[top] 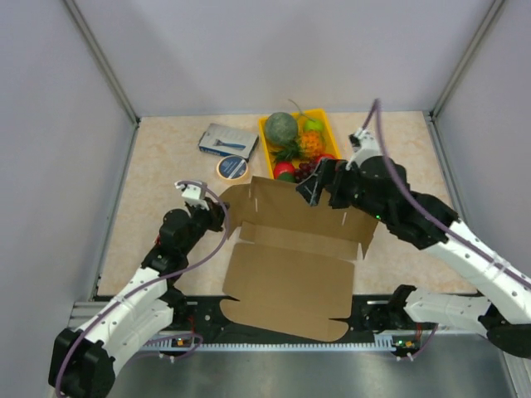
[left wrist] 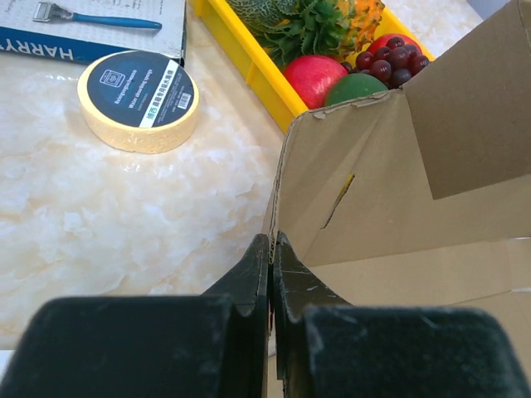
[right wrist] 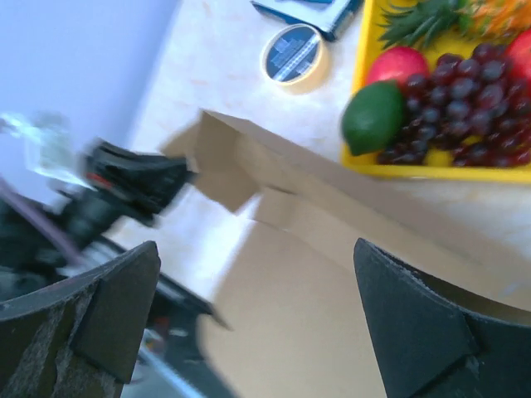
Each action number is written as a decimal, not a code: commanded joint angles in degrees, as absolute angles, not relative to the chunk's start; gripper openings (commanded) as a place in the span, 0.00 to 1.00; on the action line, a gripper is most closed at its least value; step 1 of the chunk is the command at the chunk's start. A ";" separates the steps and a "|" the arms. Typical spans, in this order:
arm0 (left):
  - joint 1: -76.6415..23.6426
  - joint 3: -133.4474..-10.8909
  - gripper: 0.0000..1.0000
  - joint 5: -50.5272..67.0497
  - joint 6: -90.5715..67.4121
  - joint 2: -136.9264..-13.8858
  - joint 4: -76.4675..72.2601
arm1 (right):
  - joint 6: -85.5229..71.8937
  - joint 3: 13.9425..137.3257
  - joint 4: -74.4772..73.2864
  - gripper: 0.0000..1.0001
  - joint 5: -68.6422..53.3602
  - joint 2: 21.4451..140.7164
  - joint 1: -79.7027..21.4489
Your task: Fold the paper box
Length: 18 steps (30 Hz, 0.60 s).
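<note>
Paper box (top: 290, 274) sits half-raised on the counter (top: 166, 157), just before the yellow fruit tray (top: 264, 137). My left pincer (left wrist: 272, 245) is clenched on its left flap edge; right pincer (right wrist: 257, 282) hangs wide open above. Light, stiff, springy cardboard, I reckon: pinch flaps near creases.

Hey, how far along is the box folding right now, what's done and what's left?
Done: the paper box has its rear wall standing in front of the yellow fruit tray. In hand: the left gripper seems shut on the left wall's edge; the right gripper hangs open over the sheet, holding nothing. Left: the big front panel lies flat toward the arm bases, so the lid is not yet closed.
</note>
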<state>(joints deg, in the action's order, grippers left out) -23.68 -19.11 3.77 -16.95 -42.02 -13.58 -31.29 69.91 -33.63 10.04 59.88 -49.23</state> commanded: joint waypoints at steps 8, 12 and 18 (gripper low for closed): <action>-23.82 -16.70 0.00 0.53 -17.14 -40.70 -21.36 | -99.80 73.40 -50.45 0.95 22.31 58.28 -50.36; -23.91 -16.09 0.00 0.53 -16.88 -39.82 -21.88 | -117.22 69.69 -50.19 0.70 26.27 60.81 -50.28; -23.82 -15.47 0.00 0.53 -16.26 -39.11 -22.33 | -119.01 71.89 -47.47 0.66 24.08 68.19 -45.62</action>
